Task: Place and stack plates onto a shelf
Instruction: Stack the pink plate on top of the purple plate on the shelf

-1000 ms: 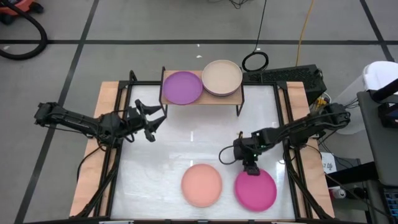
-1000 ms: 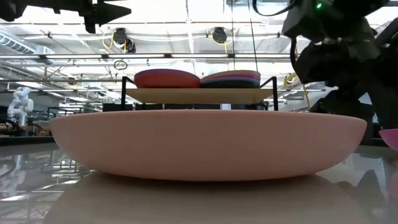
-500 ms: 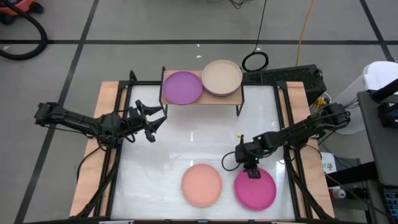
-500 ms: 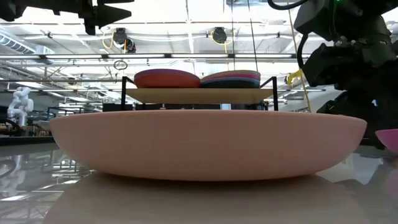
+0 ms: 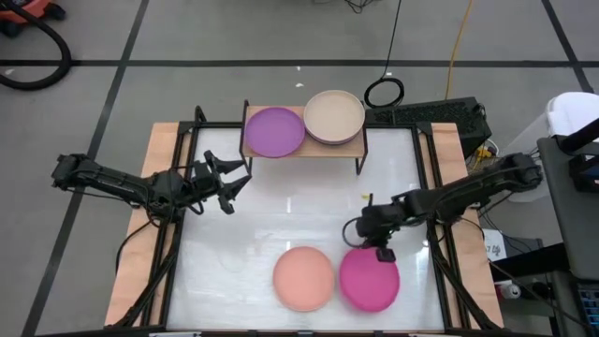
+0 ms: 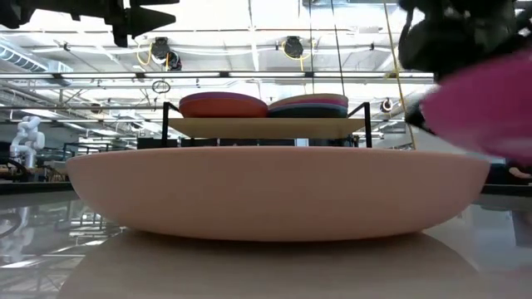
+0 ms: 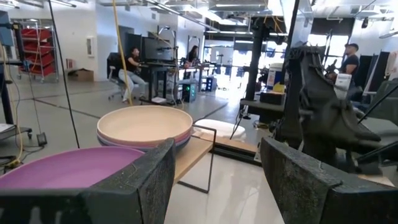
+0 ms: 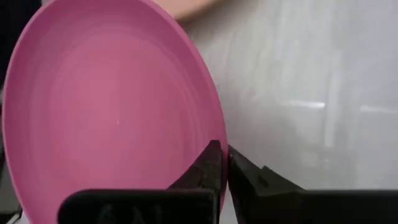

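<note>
Left of the small light-wood shelf on black metal legs (image 5: 301, 140), the left gripper (image 5: 225, 183) waits, fingers spread apart. In front of the shelf, beside the round matte salmon plate (image 5: 303, 278), the right gripper (image 5: 382, 245) pinches the round matte magenta plate's (image 5: 369, 279) rim. Keep that rim grip firm and the plate level, lifting clear of the salmon plate before heading shelfward.

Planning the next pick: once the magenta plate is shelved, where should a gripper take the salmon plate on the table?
Probably by its rim. The salmon plate lies flat and shallow, so only the raised edge gives fingers purchase. The right gripper holds the magenta plate that way. Come from above at the edge facing the shelf, away from the magenta plate.
</note>
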Robot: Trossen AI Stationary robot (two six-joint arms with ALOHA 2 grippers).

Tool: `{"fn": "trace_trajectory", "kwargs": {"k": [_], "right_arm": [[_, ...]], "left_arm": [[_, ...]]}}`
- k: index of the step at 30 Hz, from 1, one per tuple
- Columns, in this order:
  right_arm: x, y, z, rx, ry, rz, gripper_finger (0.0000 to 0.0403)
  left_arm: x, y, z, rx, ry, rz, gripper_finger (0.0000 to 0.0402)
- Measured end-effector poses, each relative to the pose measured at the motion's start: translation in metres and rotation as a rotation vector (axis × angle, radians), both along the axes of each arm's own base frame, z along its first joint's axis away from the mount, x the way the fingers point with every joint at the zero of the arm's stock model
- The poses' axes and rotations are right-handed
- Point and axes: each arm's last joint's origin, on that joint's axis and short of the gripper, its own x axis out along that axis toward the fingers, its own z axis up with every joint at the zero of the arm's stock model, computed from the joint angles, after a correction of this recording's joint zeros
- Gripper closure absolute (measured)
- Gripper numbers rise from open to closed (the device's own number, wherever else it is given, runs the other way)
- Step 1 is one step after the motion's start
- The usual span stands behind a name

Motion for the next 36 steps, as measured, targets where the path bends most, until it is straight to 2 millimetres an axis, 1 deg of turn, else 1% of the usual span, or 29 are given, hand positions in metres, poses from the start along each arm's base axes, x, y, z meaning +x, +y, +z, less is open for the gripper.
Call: {"fn": "trace_trajectory", "kwargs": {"k": [5, 8, 11, 14, 17, 19, 20, 23, 25, 27, 29, 31, 34, 36], "right_arm": [[-0.015, -0.013, 0.031, -0.030, -0.156, -0.044, 0.0402], [-0.021, -0.023, 0.052, -0.096, -0.339, -0.085, 0.0402], [-0.020, -0.034, 0.079, -0.234, -0.612, -0.172, 0.0402], [-0.016, -0.046, 0.112, -0.383, -0.943, -0.314, 0.0402], [-0.015, -0.059, 0.145, -0.478, -1.268, -0.471, 0.0402], [-0.014, -0.070, 0.160, -0.533, -1.432, -0.554, 0.0402], [-0.012, -0.077, 0.166, -0.559, -1.475, -0.592, 0.0402], [0.000, -0.101, 0.180, -0.621, -1.476, -0.689, 0.0402], [0.015, -0.120, 0.189, -0.652, -1.399, -0.723, 0.0402], [0.032, -0.139, 0.199, -0.664, -1.313, -0.719, 0.0402], [0.049, -0.159, 0.208, -0.654, -1.232, -0.726, 0.0403], [0.067, -0.180, 0.217, -0.637, -1.160, -0.712, 0.0403], [0.093, -0.211, 0.217, -0.584, -1.070, -0.709, 0.0403], [0.107, -0.231, 0.210, -0.539, -1.010, -0.703, 0.0403]], "left_arm": [[0.000, 0.000, 0.000, 0.001, 0.005, 0.000, 0.0163], [0.000, 0.000, 0.000, 0.001, 0.005, 0.000, 0.0163], [0.000, 0.000, 0.000, 0.001, 0.005, 0.002, 0.0163], [0.000, 0.000, 0.000, 0.002, 0.004, 0.003, 0.0163], [0.000, 0.001, 0.000, 0.001, 0.004, 0.003, 0.0163], [0.000, 0.001, 0.000, 0.001, 0.003, 0.003, 0.0163], [0.000, 0.001, 0.000, 0.001, 0.004, 0.003, 0.0163], [0.000, 0.000, -0.001, 0.010, 0.018, 0.002, 0.0163], [-0.003, 0.001, -0.001, 0.031, 0.055, 0.014, 0.0163], [-0.007, 0.003, 0.004, 0.034, 0.067, 0.056, 0.0163], [-0.012, 0.005, 0.006, 0.040, 0.087, 0.099, 0.0163], [-0.017, 0.006, 0.008, 0.051, 0.095, 0.104, 0.0163], [-0.024, 0.007, 0.011, 0.043, 0.078, 0.103, 0.0163], [-0.025, 0.007, 0.010, 0.033, 0.093, 0.101, 0.0163]]}}
